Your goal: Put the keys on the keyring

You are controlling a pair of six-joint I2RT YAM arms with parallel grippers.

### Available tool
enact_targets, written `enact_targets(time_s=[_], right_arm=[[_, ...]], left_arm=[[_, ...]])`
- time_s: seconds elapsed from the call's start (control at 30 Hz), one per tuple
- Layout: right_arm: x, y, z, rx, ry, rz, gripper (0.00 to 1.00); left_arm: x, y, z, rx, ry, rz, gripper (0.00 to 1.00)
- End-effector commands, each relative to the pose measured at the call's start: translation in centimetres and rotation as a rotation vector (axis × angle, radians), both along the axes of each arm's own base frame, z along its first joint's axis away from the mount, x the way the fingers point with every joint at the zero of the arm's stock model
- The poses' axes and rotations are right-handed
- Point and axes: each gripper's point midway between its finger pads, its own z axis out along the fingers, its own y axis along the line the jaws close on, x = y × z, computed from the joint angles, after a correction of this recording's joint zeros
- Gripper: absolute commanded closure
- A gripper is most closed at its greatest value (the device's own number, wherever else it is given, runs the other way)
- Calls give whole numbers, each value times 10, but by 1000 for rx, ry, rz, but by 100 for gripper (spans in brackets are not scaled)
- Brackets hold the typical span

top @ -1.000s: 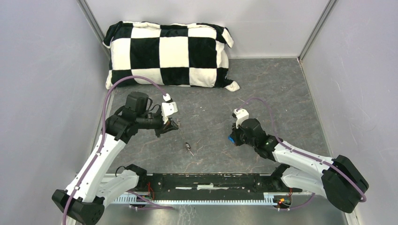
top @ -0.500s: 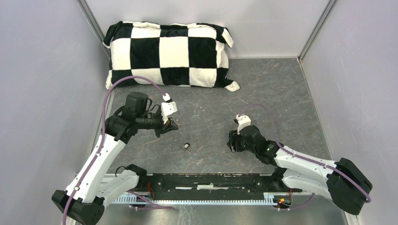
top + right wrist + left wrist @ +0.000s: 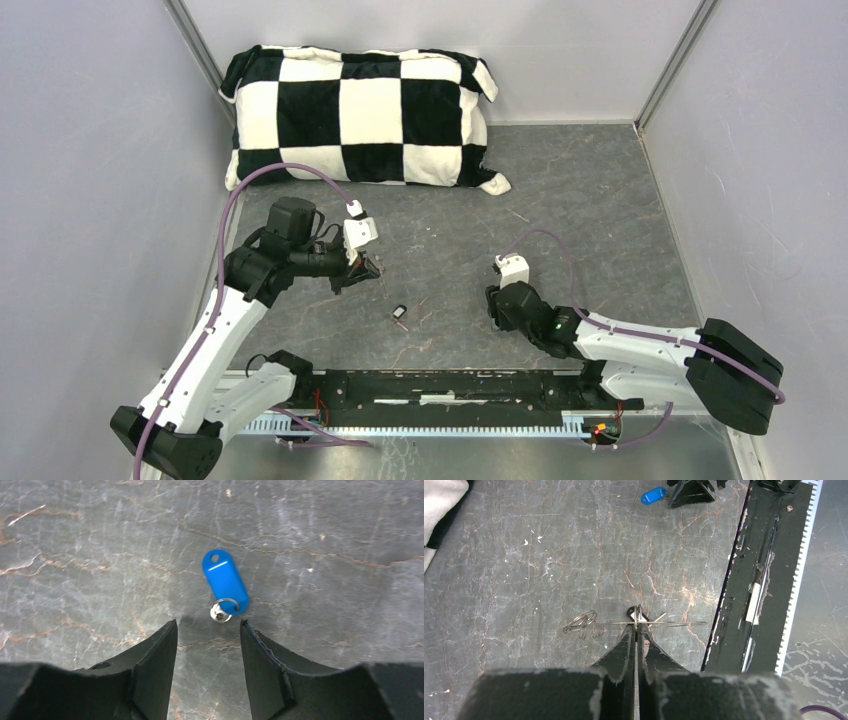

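1. Enclosure: a grey marbled table (image 3: 600,200) stands between pale walls, with a black rail (image 3: 450,385) along its near edge.
2. A chequered pillow (image 3: 360,115) lies against the far wall, well apart from the work.
3. The left gripper (image 3: 637,630) is clenched on the keyring (image 3: 674,624). In the left wrist view the thin wire loop is seen edge-on, held above the table at the centre.
4. The right gripper (image 3: 207,635) is spread and holds nothing. It sits low over the table, right of centre.
5. The blue key (image 3: 225,580) lies flat just ahead of the right fingertips, its small ring end nearest them. No contact is evident.
6. The black key (image 3: 400,313) lies loose on the table between the two grippers. Neither key is on the keyring.
7. Assessment: the step in hand appears to be the pickup of the blue key. The next move calls for advancing and lowering until the fingers straddle the head, then closing across it. The thin, flat piece may slip. The wire's opening cannot be made out.
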Motion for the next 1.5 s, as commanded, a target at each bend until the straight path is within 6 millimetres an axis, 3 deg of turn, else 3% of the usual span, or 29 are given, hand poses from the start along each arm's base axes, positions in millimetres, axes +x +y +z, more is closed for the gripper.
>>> enact_targets(time_s=[0.0, 0.37, 0.83, 0.97, 1.27, 1.47], right_arm=[[16, -2, 13, -1, -77, -64, 49], [22, 3, 15, 32, -118, -66, 68], [21, 1, 2, -24, -87, -49, 68], [21, 2, 1, -23, -87, -46, 73], [25, 1, 21, 15, -169, -18, 98], [19, 13, 35, 87, -207, 80, 100]], left_arm=[[0, -3, 10, -43, -5, 20, 98], [2, -3, 12, -40, -10, 25, 98], [3, -3, 14, -41, -13, 24, 98], [3, -4, 14, -41, -14, 21, 98], [4, -2, 16, -37, -20, 32, 98], [3, -2, 15, -34, -10, 31, 98]])
